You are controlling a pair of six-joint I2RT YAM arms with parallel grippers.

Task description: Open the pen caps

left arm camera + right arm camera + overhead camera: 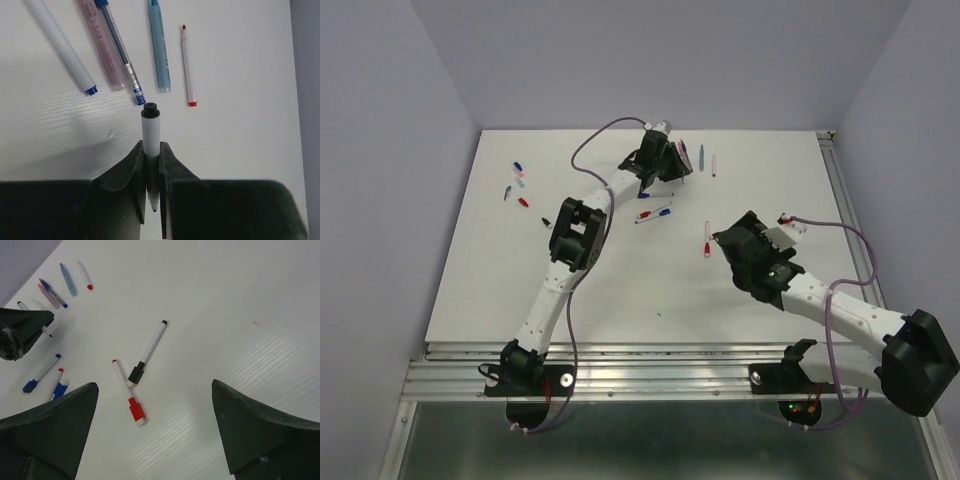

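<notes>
My left gripper [151, 148] is shut on a white pen [151, 131] at the far middle of the table [620, 290]. The pen has a black end, and its bare tip shows between the jaws. My right gripper [154, 384] hangs open over a pen with a red cap [136, 410] and a pen with a black cap [136, 374]. Two pens with blue caps [29, 386] lie to their left. In the top view both grippers, left [665, 160] and right [745, 240], show. Several loose caps [520, 182] lie at the far left.
Beyond the left gripper lies a row of pens: a white one with a blue end [62, 45], a pink one [102, 50], a clear blue one [120, 55], a light blue one [160, 50] and a red-tipped one [188, 65]. A metal rail [650, 365] runs along the near edge.
</notes>
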